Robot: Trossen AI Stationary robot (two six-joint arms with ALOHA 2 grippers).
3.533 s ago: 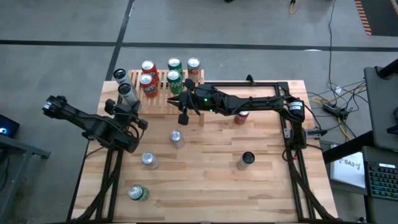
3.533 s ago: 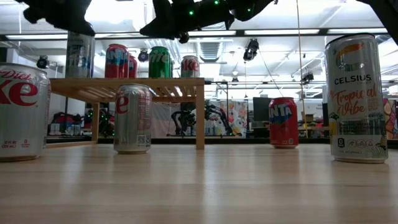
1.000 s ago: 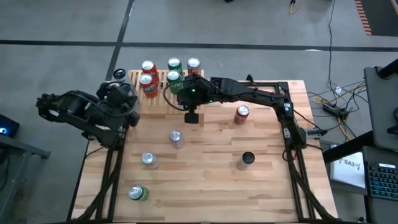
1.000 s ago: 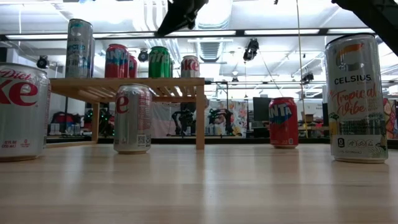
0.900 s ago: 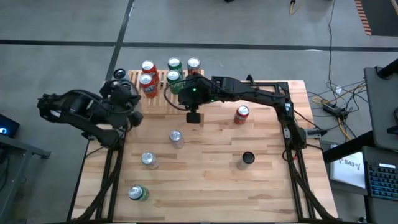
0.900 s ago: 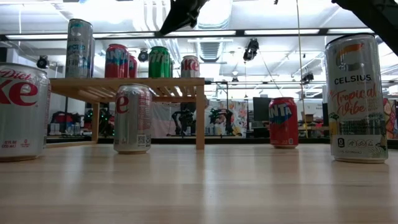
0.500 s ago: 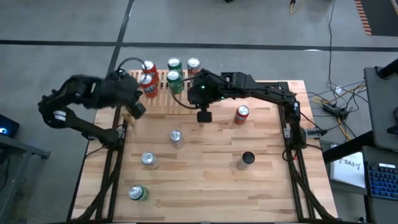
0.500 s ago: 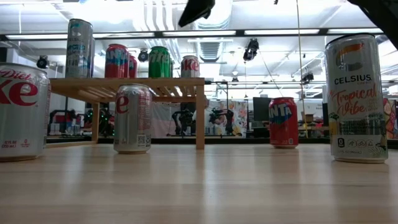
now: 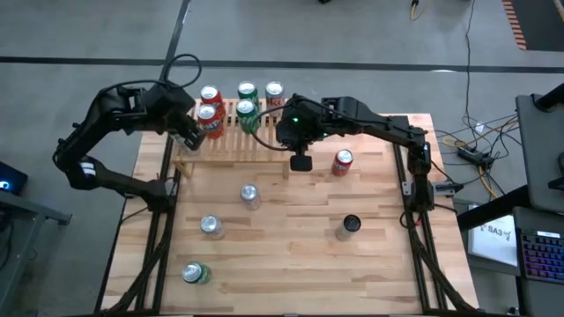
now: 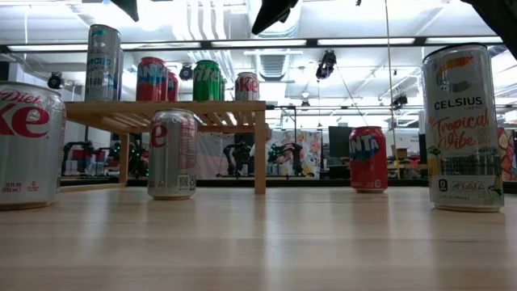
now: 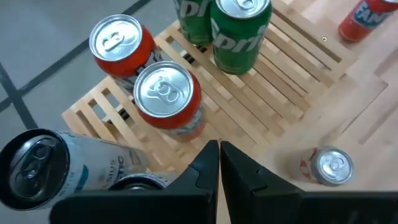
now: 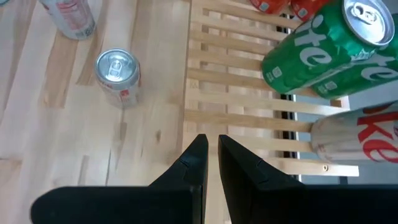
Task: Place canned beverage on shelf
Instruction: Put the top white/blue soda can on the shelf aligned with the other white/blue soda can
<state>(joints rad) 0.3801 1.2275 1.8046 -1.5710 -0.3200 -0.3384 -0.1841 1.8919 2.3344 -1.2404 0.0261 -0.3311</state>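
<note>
The shelf [image 9: 231, 141] is a low slatted wood rack at the table's far left. Red [image 9: 209, 114], green [image 9: 246, 110] and Coke [image 9: 274, 91] cans stand on its slats, and so does a tall silver can [image 11: 43, 165]. Loose cans stand on the table: two silver ones [image 9: 250, 195] [image 9: 211, 226], a green one [image 9: 196, 273], a dark-topped one [image 9: 350, 224] and a red one [image 9: 343, 161]. My left gripper [image 9: 189, 143] [image 11: 219, 152] hangs shut and holds nothing above the shelf's left end. My right gripper [image 9: 301, 164] [image 12: 212, 146] is also shut and holds nothing, above the table just off the shelf's right end.
In the low view the shelf [image 10: 166, 109] stands on legs with a silver can [image 10: 172, 153] in front of it. A tall Celsius can [image 10: 464, 125] stands to the right. Bare wood lies along the table's right and near sides.
My left arm has swung round toward the table's far edge, and its gripper has risen and turned over the shelf's left end. My right gripper has drifted toward the table's right edge and risen a little. No can has moved.
</note>
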